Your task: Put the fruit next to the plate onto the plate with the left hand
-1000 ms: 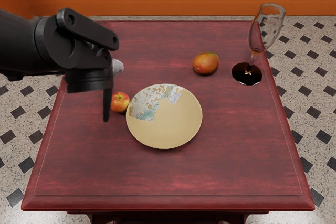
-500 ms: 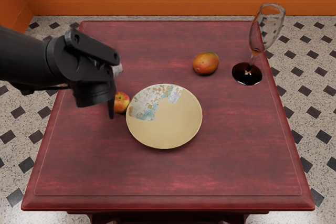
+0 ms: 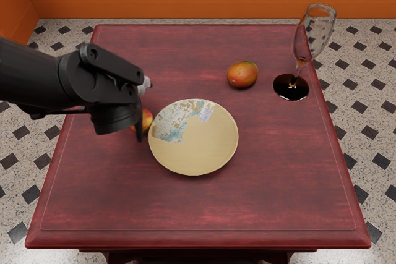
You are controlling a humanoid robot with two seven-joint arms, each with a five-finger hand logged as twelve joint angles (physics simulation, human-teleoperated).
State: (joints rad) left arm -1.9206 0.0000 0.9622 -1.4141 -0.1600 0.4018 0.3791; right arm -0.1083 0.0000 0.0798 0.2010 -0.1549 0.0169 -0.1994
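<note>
The left hand (image 3: 116, 106) sits low over the table (image 3: 247, 196), its dark arm reaching in from the left edge. The bulky wrist is still moving just left of the fruit (image 3: 147, 120), with a finger in front of it. Only a red-and-yellow sliver of that fruit peeks out past the hand, on the tabletop just beside the left rim of the plate (image 3: 198, 146) and not on it. From this angle the palm blocks the view, so I cannot tell how far the hand is spread. By my read this is the approach step: the reach looks unfinished and the lift is not yet begun. Once there, the next move calls for a firm hold, a clean rise off the wood, then a short carry to the right to clear the rim and set the fruit down in the middle of the plate. The plate is bare, so there is plenty of room. Further out, a mango (image 3: 242, 74) lies well apart toward the back, and a wine glass (image 3: 307, 41) stands near the far right corner, both well clear of the path.
</note>
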